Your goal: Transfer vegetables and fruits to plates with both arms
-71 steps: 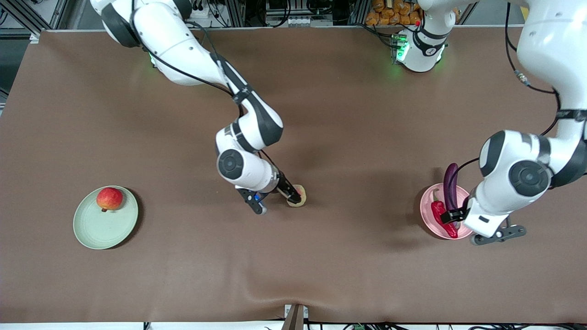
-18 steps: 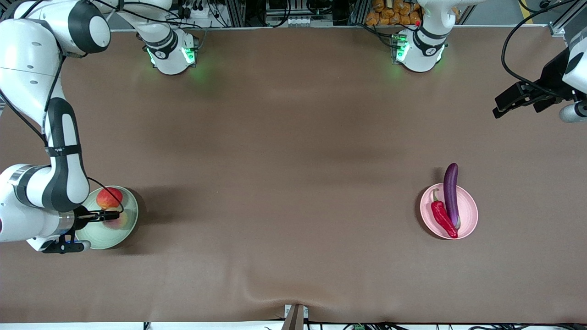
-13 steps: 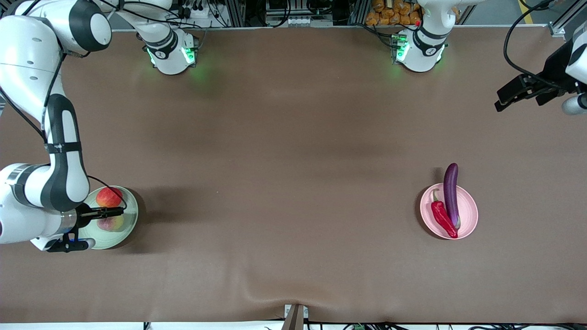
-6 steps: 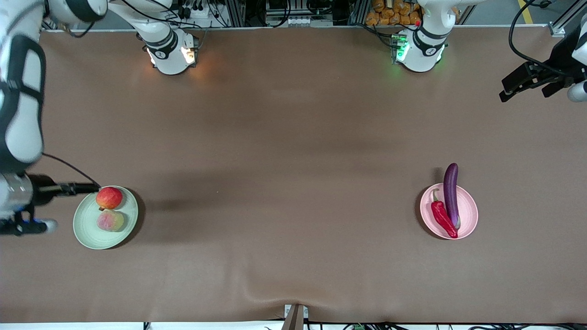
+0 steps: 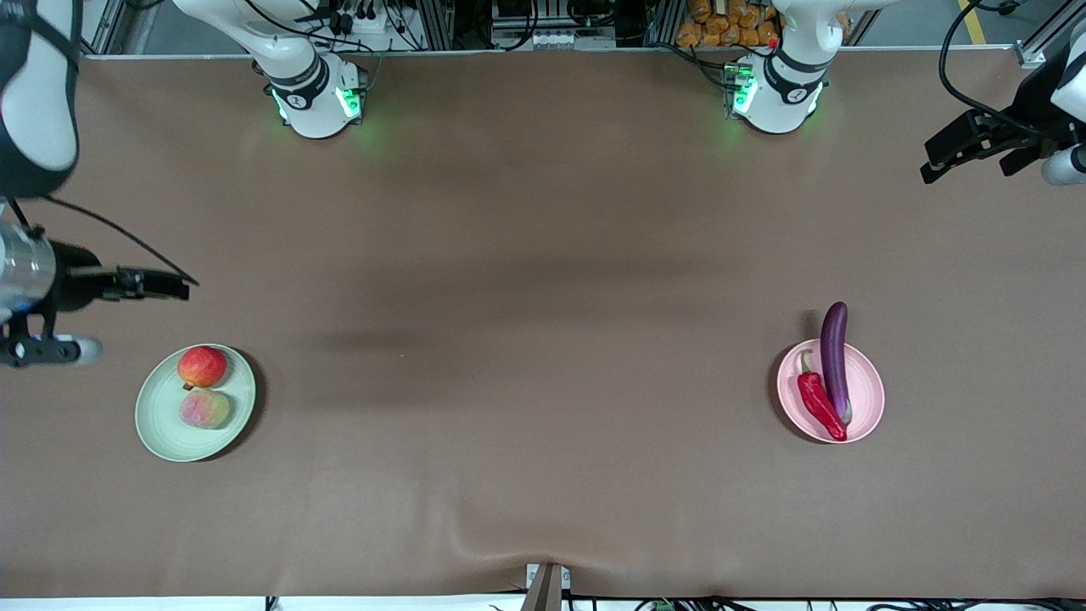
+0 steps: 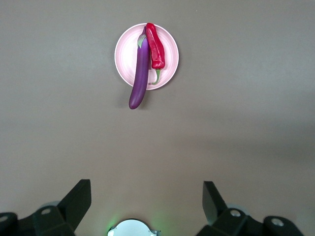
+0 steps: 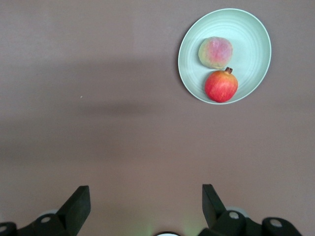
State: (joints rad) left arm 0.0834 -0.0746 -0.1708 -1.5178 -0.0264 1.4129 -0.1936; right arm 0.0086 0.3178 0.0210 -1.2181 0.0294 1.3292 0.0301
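The pale green plate (image 5: 161, 424) lies at the right arm's end and holds the red pomegranate (image 5: 202, 367) and the pink-green peach (image 5: 204, 409), side by side. The right wrist view shows this plate (image 7: 251, 39), the peach (image 7: 215, 52) and the pomegranate (image 7: 221, 85). The pale pink plate (image 5: 867, 395) at the left arm's end holds the purple eggplant (image 5: 834, 352), its tip over the rim, and the red chili (image 5: 820, 406). The left wrist view shows the eggplant (image 6: 140, 73) and chili (image 6: 155, 46). My right gripper (image 5: 182, 288) (image 7: 145, 199) is open, empty and raised. My left gripper (image 5: 965, 170) (image 6: 146, 196) is open, empty and high.
The two green-lit arm bases (image 5: 318, 93) (image 5: 772, 93) stand at the table's edge farthest from the front camera. The brown table cover has a wrinkle at its nearest edge (image 5: 543, 552). Racks and cables stand off the table past the bases.
My right gripper let go of the peach on the green plate, then rose and drew back toward the bases. My left gripper, high at its end, rose far and moved across.
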